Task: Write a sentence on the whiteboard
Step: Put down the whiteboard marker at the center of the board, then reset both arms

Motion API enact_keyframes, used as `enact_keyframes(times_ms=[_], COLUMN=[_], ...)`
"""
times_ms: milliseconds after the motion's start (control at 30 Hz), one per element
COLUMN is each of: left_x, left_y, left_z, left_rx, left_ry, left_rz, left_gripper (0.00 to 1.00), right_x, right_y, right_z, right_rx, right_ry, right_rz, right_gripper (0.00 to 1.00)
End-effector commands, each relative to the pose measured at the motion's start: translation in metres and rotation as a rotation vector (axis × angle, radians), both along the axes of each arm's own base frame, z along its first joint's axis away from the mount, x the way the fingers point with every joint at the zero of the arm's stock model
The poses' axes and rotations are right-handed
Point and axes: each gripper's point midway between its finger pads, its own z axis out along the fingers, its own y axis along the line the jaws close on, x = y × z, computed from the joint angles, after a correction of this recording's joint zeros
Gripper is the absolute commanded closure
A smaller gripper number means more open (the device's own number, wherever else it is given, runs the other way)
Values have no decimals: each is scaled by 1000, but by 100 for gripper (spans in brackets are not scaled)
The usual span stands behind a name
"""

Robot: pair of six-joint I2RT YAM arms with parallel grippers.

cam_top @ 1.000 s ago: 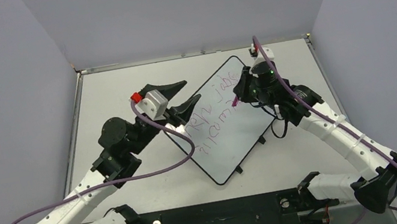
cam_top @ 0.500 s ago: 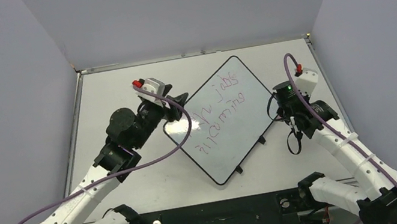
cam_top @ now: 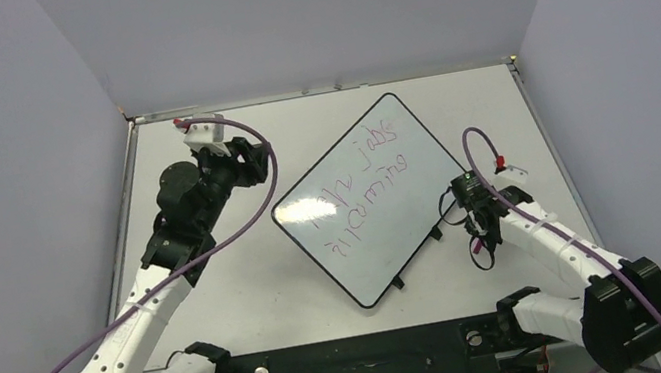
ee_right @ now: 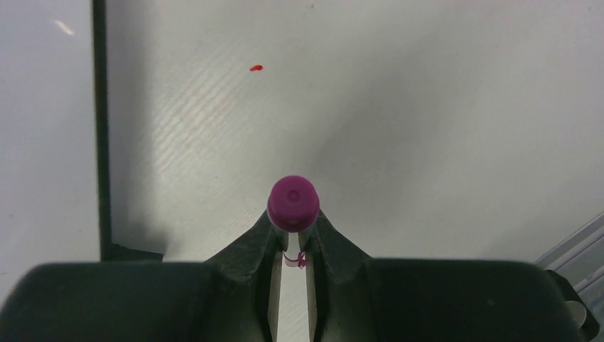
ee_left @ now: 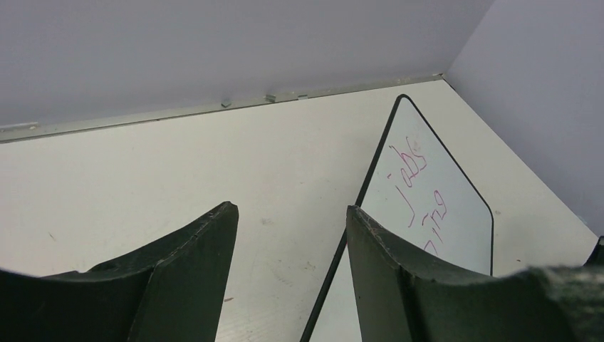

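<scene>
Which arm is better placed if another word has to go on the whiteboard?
Right. The right tool is shut on the marker and sits just beside the right edge of the whiteboard. The left tool is open, holds nothing, and hangs off to the board's left, apart from it.

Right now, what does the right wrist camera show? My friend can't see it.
The right end effector pinches a marker with a round magenta end, seen end-on above the table. The black edge of the whiteboard runs down the left, and a red spot marks the table.
</scene>
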Motion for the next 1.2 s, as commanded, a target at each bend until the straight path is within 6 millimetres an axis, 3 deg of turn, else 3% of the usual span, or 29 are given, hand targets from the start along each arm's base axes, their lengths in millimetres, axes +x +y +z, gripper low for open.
enact_keyframes(times_ms=[0, 133, 300, 400, 567, 767, 967, 1033, 1167], left_x=[2, 2, 4, 7, 11, 19, 27, 28, 28], left_y=[5, 7, 12, 16, 31, 59, 95, 107, 128], left_z=[11, 10, 6, 4, -2, -10, -30, -40, -59], left_rx=[-47, -48, -47, -47, -36, -27, -11, -6, -5], left_ry=[-17, -19, -12, -7, 14, 32, 67, 74, 78], left_rz=[6, -3, 10, 30, 106, 242, 420, 480, 562], left_gripper=[45, 45, 45, 45, 45, 45, 46, 46, 45], right_x=[10, 8, 10, 11, 20, 42, 46, 44, 41], right_y=[5, -2, -10, -17, -28, -30, -24, -23, -16], right_z=[-17, -28, -24, -15, 19, 104, 182, 199, 214], right_rx=[54, 38, 17, -13, -85, -110, -91, -79, -55], right_ry=[-36, -18, -57, -87, -176, -424, -686, -765, -879], right_rz=[-51, -77, -99, -101, -82, -35, 20, 31, 83], right_gripper=[100, 84, 42, 22, 17, 13, 7, 6, 5])
